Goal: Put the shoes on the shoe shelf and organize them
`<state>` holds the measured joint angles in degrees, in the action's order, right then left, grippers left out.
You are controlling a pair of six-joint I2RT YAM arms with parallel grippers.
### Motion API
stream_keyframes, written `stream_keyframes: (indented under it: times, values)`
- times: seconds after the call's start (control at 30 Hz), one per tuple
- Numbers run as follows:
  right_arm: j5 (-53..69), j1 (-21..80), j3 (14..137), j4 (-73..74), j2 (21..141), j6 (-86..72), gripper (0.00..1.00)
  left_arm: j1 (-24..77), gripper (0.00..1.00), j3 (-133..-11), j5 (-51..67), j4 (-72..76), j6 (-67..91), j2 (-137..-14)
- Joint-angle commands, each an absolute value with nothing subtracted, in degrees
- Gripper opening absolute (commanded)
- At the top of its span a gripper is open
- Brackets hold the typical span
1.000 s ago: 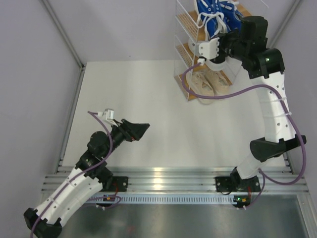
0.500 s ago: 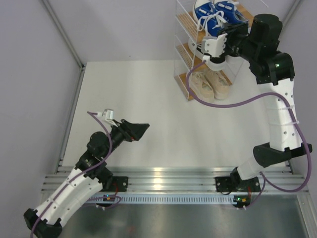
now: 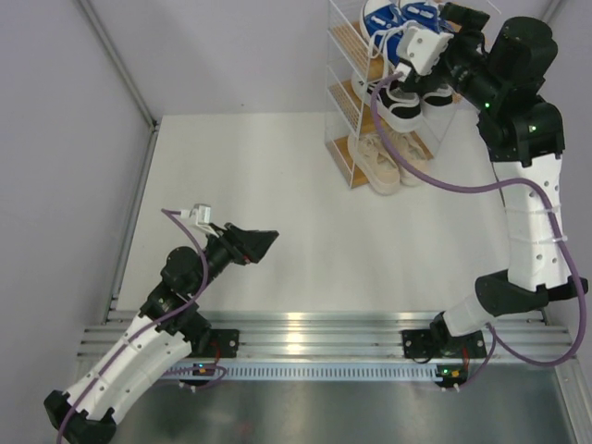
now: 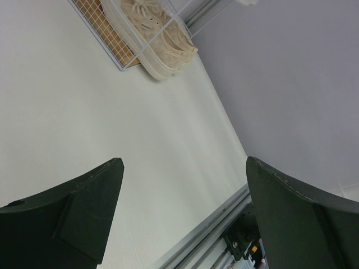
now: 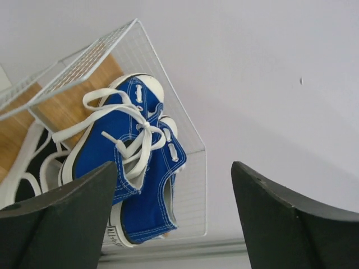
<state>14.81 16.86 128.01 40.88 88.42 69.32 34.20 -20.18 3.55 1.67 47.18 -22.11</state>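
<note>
The shoe shelf (image 3: 347, 42) stands at the far right of the table, a white wire rack with wooden tiers. Two blue shoes (image 3: 390, 18) lie side by side on its top tier, two black shoes (image 3: 407, 104) on the middle tier, two beige shoes (image 3: 384, 162) on the bottom one. My right gripper (image 3: 455, 26) hangs open just right of the blue shoes (image 5: 126, 168), with nothing between its fingers (image 5: 61, 218). My left gripper (image 3: 254, 242) is open over bare table, far from the shelf. It looks toward the beige shoes (image 4: 154, 39).
Grey walls close in the white table on the left, back and right. An aluminium rail (image 3: 305, 333) with both arm bases runs along the near edge. The right arm's purple cable (image 3: 435, 185) loops down in front of the shelf.
My right gripper has opened and let go of a blue shoe, then risen and drawn back to the right, uncovering the black shoes. The left arm has not moved.
</note>
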Motion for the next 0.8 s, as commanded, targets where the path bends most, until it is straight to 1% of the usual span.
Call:
stream_keyframes:
  times: [0.0,0.03,0.07,0.1,0.13,0.17,0.2,0.23,0.27,0.3,0.33,0.37,0.4,0.43,0.5,0.53,0.6,0.63,0.77]
  values:
    - [15.6,14.5,130.9,30.2,84.9,49.4,0.84,33.9,0.96,-21.4,3.7,1.8,45.6,-21.6]
    - [15.6,13.0,130.8,29.3,84.6,42.1,0.85,34.0,0.96,-21.7,3.6,1.2,45.0,-21.7]
    - [15.5,12.1,130.3,28.3,84.1,37.7,0.89,33.9,0.96,-22.1,3.4,0.7,43.5,-21.7]
    - [15.5,11.0,129.7,27.5,83.7,32.9,0.9,33.9,0.96,-22.7,3.3,0.4,42.6,-21.7]
    - [16.9,8.2,128.8,26.7,82.4,24.6,0.93,34.0,0.96,-24.1,2.5,0.3,41.5,-21.8]
    - [18.5,6.6,126.1,26.9,81.5,20.9,0.94,33.9,0.96,-25.0,1.9,-3.1,39.0,-21.8]
    - [22.8,4.9,124.2,27.2,80.4,17.3,0.95,33.9,0.97,-26.0,0.9,-4.3,37.7,-21.9]
    - [24.6,1.4,121.8,27.3,77.7,11.6,0.97,33.9,0.98,-28.5,-2.4,-6.0,36.2,-22.1]
    - [26.3,0.3,116.3,27.4,76.1,9.3,0.99,34.0,0.98,-29.6,-4.5,-8.8,33.4,-22.1]
    - [29.5,-2.3,113.3,27.8,74.5,7.6,0.99,33.9,0.99,-30.7,-6.3,-10.4,31.8,-22.3]
    - [29.4,-4.5,110.2,28.4,70.8,6.3,0.99,33.9,0.98,-33.0,-9.9,-11.7,30.3,-22.8]
    - [28.5,-5.3,103.9,29.3,68.8,6.5,0.99,33.9,0.98,-34.1,-11.7,-14.2,27.4,-23.2]
    - [26.4,-6.1,100.1,29.0,64.5,8.3,0.99,34.0,0.98,-35.4,-12.8,-15.2,25.9,-23.8]
    - [24.8,-6.5,93.8,28.8,62.7,9.1,1.0,34.0,0.99,-37.4,-14.7,-16.1,22.7,-25.3]
    - [20.2,-8.6,88.5,29.7,60.0,9.3,1.0,33.9,0.98,-39.8,-16.5,-18.8,20.1,-27.0]
    - [20.2,-9.7,83.0,30.1,57.2,9.4,1.0,33.9,0.98,-40.7,-17.2,-19.6,17.6,-28.8]
    - [20.7,-12.3,77.0,29.5,54.4,9.4,0.99,33.9,0.98,-42.9,-19.3,-20.6,15.0,-30.6]
    - [20.2,-13.9,71.8,29.5,52.2,9.4,0.99,33.9,0.98,-43.4,-20.2,-20.8,12.7,-32.4]
    - [17.6,-14.4,60.6,28.4,48.6,10.0,0.99,33.9,0.98,-44.1,-24.1,-21.0,7.2,-37.0]
